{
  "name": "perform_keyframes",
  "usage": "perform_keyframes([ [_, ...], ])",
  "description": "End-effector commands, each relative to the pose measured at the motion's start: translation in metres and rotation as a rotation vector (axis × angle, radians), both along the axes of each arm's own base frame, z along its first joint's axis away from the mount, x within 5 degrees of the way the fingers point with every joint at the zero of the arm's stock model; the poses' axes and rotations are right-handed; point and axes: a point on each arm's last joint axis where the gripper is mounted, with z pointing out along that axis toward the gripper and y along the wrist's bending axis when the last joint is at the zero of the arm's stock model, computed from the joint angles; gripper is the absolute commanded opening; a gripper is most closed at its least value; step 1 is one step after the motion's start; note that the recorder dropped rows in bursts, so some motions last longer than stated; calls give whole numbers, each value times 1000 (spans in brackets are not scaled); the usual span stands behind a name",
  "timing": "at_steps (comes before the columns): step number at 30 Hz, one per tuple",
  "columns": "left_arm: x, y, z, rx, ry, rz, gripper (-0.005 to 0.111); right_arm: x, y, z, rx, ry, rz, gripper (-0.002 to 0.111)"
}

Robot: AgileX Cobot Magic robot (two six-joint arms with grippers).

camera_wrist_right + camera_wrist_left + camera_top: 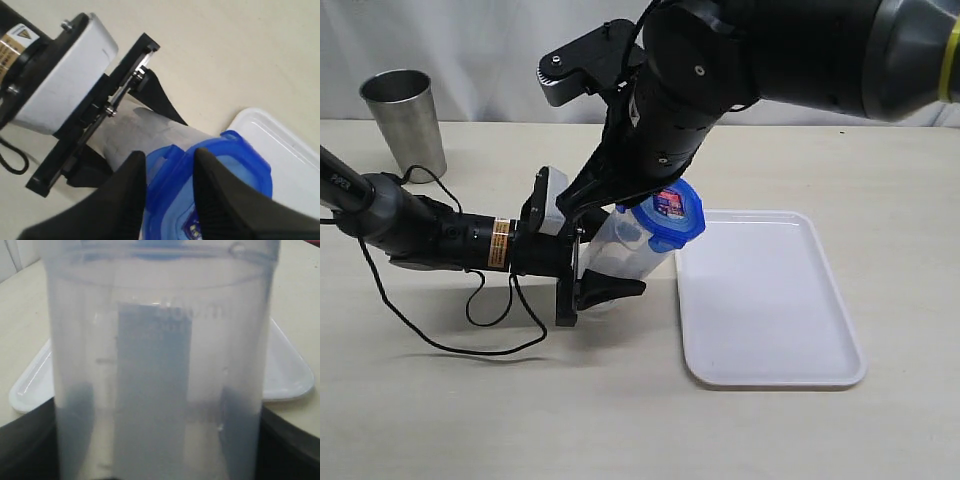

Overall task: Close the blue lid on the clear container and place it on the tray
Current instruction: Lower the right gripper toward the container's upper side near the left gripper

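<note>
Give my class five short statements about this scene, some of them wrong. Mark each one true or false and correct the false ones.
1. The left pincer is closed on the clear container. True.
2. The container stands upright on the tray. False: it is held tilted beside the tray, not on it.
3. The blue lid sits at the container's mouth. True.
4. The steel cup lies tipped over on the tray. False: it stands upright on the table, far from the tray.
5. The right pincer has one finger on each side of part of the lid. True.
</note>
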Motion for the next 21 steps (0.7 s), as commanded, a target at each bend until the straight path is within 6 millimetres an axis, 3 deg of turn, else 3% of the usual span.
perform_keyframes([
  [1, -3, -3, 2, -16, -7, -21, 0, -12, -3, 26, 74, -40, 33, 30],
  [8, -3, -3, 2, -16, -7, -21, 0, -24, -8, 44, 122, -19, 63, 30],
  [12, -3, -3, 2, -16, -7, -21, 0, -24, -12, 36, 89, -10, 60, 27],
  [16, -4, -3, 2, -11, -8, -29, 0, -24, -15, 28, 52, -16, 55, 5],
  [21, -4, -3, 2, -11, -8, -29, 0, -22, -20, 14, 39, -13, 42, 4],
])
